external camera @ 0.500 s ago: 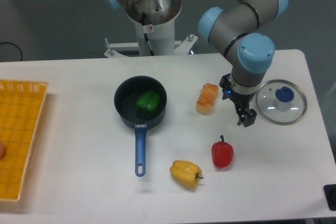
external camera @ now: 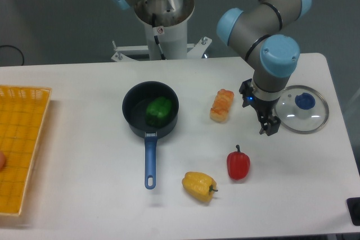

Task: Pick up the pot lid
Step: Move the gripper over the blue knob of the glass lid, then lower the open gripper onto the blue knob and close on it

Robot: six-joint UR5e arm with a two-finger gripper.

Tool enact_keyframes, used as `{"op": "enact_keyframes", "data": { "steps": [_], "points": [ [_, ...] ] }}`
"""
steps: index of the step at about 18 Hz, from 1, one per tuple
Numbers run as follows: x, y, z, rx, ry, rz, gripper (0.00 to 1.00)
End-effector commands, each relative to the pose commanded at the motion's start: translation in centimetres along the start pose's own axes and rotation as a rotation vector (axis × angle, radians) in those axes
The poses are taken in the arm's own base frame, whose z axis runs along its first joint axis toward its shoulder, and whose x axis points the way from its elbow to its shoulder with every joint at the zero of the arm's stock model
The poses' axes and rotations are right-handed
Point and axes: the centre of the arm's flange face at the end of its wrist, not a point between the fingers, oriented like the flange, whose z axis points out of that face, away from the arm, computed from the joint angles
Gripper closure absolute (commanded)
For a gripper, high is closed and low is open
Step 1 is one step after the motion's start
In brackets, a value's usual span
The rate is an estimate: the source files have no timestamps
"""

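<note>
Lying beside the hand is the lid.

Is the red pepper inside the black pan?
No, the red pepper lies on the white table, and a green thing sits in the black pan.

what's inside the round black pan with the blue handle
A rounded, glossy dark green object lies inside the black pan. The pan's floor directly beneath it is covered, so that part cannot be seen.
</note>
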Motion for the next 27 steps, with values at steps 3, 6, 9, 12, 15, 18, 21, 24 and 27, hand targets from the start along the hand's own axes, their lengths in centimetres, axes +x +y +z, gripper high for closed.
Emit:
{"op": "enact_keyframes", "data": {
  "steps": [3,6,9,12,15,18,21,24,27],
  "points": [
    [0.0,2.5,-0.7,-0.005,-0.016,-0.029,0.00],
    [0.2,5.6,-0.8,0.001,-0.022,-0.081,0.00],
    [0.3,8.6,-0.6,-0.006,-0.020,-0.124,0.00],
    [1.0,11.2,-0.6,-0.011,-0.019,-0.104,0.00],
    [1.9,15.2,-0.3,-0.007,-0.013,-0.103,0.00],
    [2.0,16.5,1.2,0.000,0.008,-0.103,0.00],
    [1.7,16.8,1.8,0.001,0.012,-0.056,0.00],
    [1.1,16.7,2.7,0.002,0.004,-0.039,0.00],
    [0.7,17.1,3.5,0.005,0.006,0.003,0.00]
  ]
}}
